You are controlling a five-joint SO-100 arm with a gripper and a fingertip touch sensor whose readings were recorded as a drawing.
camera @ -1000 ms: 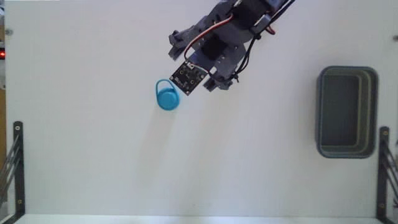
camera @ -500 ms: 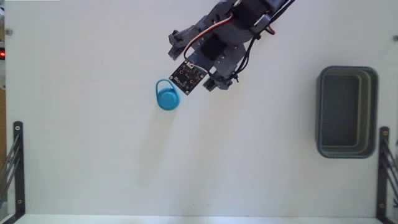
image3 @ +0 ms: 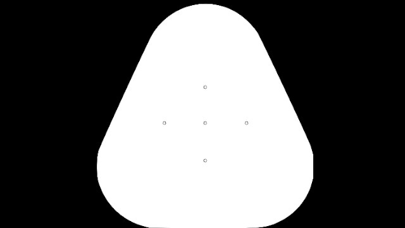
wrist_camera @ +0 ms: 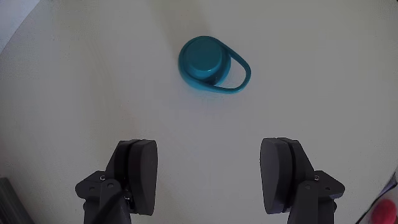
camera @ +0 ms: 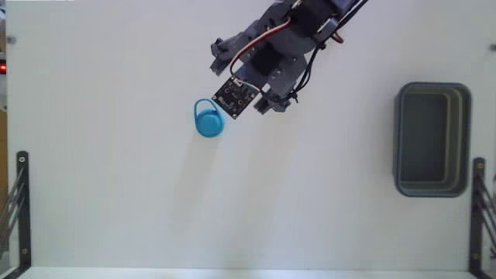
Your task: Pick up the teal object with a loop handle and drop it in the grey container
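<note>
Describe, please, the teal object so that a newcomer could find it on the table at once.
Start from the white table in the fixed view: the grey container sits far right, the arm at top centre. Just left of the open tool lies the teal object, untouched. It is the only small, round, bright thing, with a thin loop on one edge.

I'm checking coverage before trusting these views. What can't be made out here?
- Fixed view: the jaws are partly hidden under the arm's own body.
- Wrist view: all but an edge of the grey container lies outside the frame.
- Wrist view: a red thing is cut by the corner, unidentifiable.
</note>
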